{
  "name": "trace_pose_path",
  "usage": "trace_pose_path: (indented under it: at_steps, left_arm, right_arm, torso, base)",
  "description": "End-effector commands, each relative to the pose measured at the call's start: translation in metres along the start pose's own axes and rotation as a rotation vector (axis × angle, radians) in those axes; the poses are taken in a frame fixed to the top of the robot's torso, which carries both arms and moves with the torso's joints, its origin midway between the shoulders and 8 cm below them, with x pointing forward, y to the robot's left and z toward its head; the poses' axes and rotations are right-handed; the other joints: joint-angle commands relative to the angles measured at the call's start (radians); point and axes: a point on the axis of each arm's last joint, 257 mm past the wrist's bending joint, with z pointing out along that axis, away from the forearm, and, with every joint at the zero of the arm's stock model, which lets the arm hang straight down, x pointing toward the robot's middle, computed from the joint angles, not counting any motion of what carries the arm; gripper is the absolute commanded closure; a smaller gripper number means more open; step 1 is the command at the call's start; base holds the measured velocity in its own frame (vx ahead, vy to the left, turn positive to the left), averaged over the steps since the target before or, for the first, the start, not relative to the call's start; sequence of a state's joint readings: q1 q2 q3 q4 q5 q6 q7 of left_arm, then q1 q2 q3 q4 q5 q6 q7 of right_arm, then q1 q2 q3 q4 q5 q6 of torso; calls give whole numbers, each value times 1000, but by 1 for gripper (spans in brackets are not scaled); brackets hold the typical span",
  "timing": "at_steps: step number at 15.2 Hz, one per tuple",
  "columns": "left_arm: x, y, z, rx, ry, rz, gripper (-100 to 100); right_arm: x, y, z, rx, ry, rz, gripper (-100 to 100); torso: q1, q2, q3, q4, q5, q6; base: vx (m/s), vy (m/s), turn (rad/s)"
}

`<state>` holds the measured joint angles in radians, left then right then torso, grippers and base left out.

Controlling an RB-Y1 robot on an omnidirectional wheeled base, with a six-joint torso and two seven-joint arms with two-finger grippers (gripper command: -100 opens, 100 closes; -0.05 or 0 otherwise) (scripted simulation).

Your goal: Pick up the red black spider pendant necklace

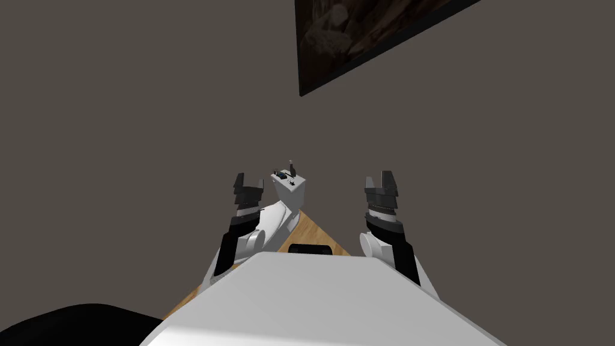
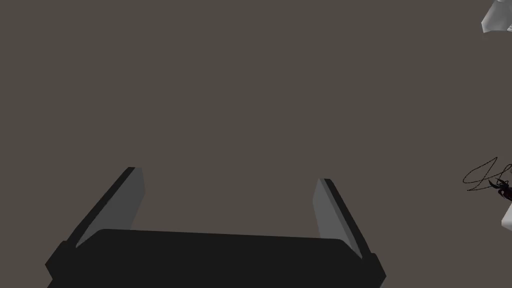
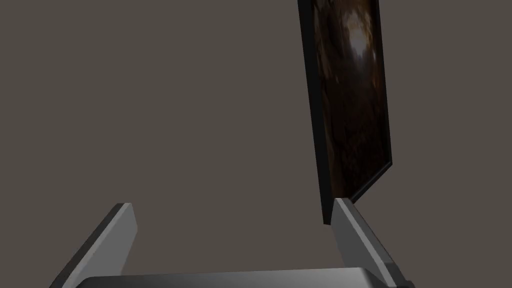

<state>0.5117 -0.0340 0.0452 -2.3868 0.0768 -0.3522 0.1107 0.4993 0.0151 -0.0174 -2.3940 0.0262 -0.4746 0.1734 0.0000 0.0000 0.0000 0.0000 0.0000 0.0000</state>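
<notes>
Left gripper [image 1: 249, 180] is raised with its fingers spread apart, holding nothing, and it faces a grey-brown wall [image 1: 120, 120]. Just beside it, between it and my right gripper [image 1: 379, 177], a small white surface [image 1: 294, 192] stands on a wooden floor [image 1: 315, 231]. The necklace [image 2: 501, 186] lies at the edge of that surface, well off to one side of my left fingers [image 2: 131, 200]. It is a thin dark chain in a loose loop with a dark spider pendant. From the head, a few small things sit on the surface's top, among them a bluish one [image 1: 280, 175] and a dark upright one [image 1: 290, 163], too small to name. My right gripper is raised too, spread and empty. A dark picture [image 1: 360, 36] hangs on the wall.
</notes>
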Motion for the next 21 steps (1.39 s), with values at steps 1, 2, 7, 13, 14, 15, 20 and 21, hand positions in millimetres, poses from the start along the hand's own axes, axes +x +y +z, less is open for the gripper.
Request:
trace_pose_path:
  at_steps: [1, 2, 7, 13, 14, 15, 20, 21]
  left_arm:
    - [6, 4, 0, -14, 40, 18, -100]
    - [6, 4, 0, -14, 40, 18, -100]
    - [17, 22, -1, -71, 132, 69, -100]
    - [21, 62, -6, -181, 188, 126, -100]
    - [20, 69, -7, -199, 190, 132, -100]
    - [19, 75, -9, -217, 189, 137, -100]
    - [13, 113, -18, -320, 160, 148, -100]
    - [12, 119, -19, -337, 153, 148, -100]
  right_arm:
    - [0, 0, 0, 0, 0, 0, 0]
    - [0, 0, 0, 0, 0, 0, 0]
    - [0, 0, 0, 0, 0, 0, 0]
    - [0, 0, 0, 0, 0, 0, 0]
    - [0, 0, 0, 0, 0, 0, 0]
    - [0, 0, 0, 0, 0, 0, 0]
    - [0, 0, 0, 0, 0, 0, 0]
    - [0, 0, 0, 0, 0, 0, 0]
  torso:
    - [0, 0, 0, 0, 0, 0]
    - [0, 0, 0, 0, 0, 0]
    - [0, -1, -1, 0, 0, 0]
    - [0, -4, -2, -1, 0, 0]
    - [0, -4, -2, -1, 0, 0]
    - [0, -4, -2, -1, 0, 0]
    - [0, -4, -3, -1, 0, 0]
    - [0, -4, -3, -1, 0, 0]
  base:
    - [0, 0, 0]
    - [6, -1, -13]
    - [15, 0, -26]
    - [43, 0, -66]
    - [44, 2, -36]
    - [43, -1, -55]
    - [54, 3, -76]
    - [46, 2, -52]
